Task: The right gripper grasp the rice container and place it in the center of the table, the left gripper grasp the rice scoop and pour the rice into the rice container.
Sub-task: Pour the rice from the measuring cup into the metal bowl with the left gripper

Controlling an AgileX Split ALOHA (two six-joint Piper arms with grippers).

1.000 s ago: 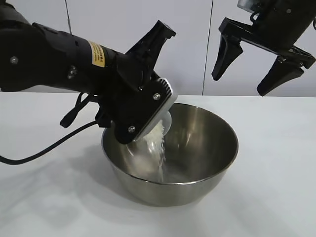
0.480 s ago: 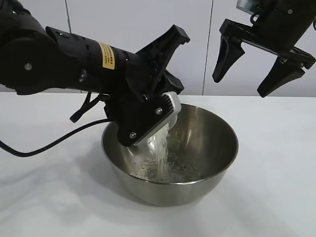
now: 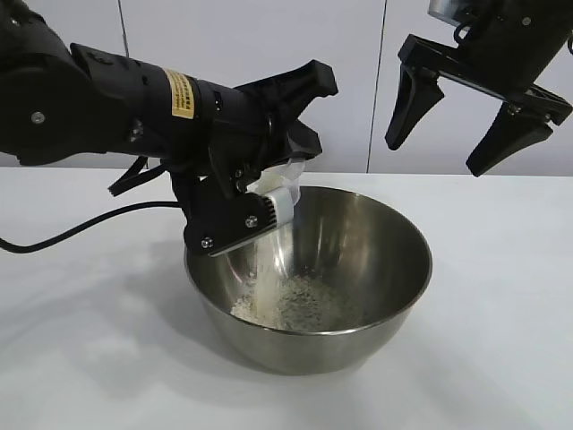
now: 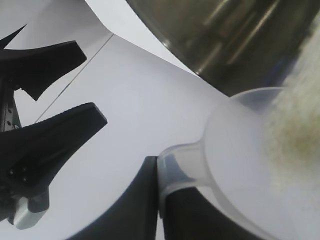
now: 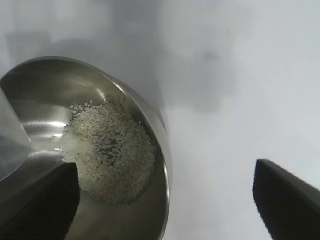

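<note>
The rice container (image 3: 367, 260), a deep steel bowl, stands on the white table (image 3: 501, 349). A pale heap of rice (image 3: 295, 309) lies in its bottom. Over the bowl's left rim my left gripper (image 3: 269, 184) is shut on the tab handle of the rice scoop (image 3: 281, 199), tipped steeply, and a thin stream of grains falls from it. The left wrist view shows the fingertips (image 4: 150, 172) pinching the scoop (image 4: 235, 145), with rice (image 4: 295, 125) at its lip. My right gripper (image 3: 466, 125) hangs open and empty, high above the bowl's far right side. Its view looks down on the bowl (image 5: 45, 75) and rice (image 5: 112, 150).
A black cable (image 3: 81, 228) from the left arm trails over the table on the left. Behind the table is a pale panelled wall (image 3: 358, 107). Bare tabletop lies to the right of the bowl and in front of it.
The left gripper has turned with the scoop. The falling stream has thinned and the heap in the bowl has grown. The right gripper has not moved.
</note>
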